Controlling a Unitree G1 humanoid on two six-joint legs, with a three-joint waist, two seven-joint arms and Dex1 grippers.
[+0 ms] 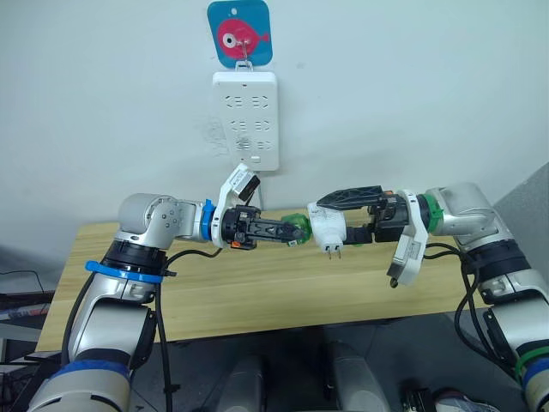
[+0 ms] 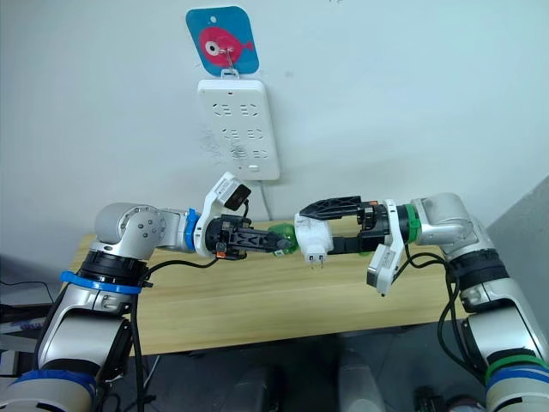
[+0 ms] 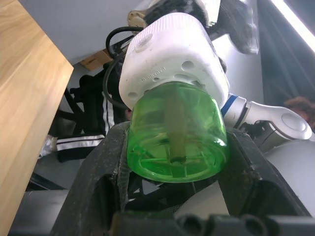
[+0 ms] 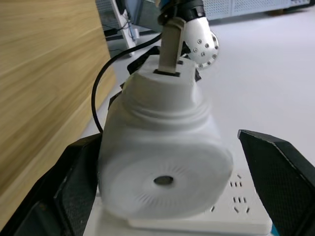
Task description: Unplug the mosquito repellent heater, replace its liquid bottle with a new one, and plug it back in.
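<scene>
The white mosquito repellent heater [image 1: 328, 227] hangs in mid-air over the wooden table [image 1: 257, 292], its two metal prongs pointing down. A green liquid bottle [image 1: 298, 227] is screwed into its left end. My left gripper [image 1: 296, 230] is shut on that bottle; the left wrist view shows both fingers pressed against the bottle's [image 3: 174, 137] sides, with the heater [image 3: 172, 54] beyond. From the right, my right gripper [image 1: 333, 219] straddles the heater and is open. In the right wrist view one finger [image 4: 74, 187] touches the heater's body [image 4: 162, 162] and the other finger [image 4: 275, 172] stands off it with a gap.
A tall white power strip [image 1: 245, 120] hangs on the wall behind, under a blue hook plate with a pink fish [image 1: 240, 34], its cord running down behind the table. The tabletop under the arms is bare wood but for another green bottle, mostly hidden by my right gripper.
</scene>
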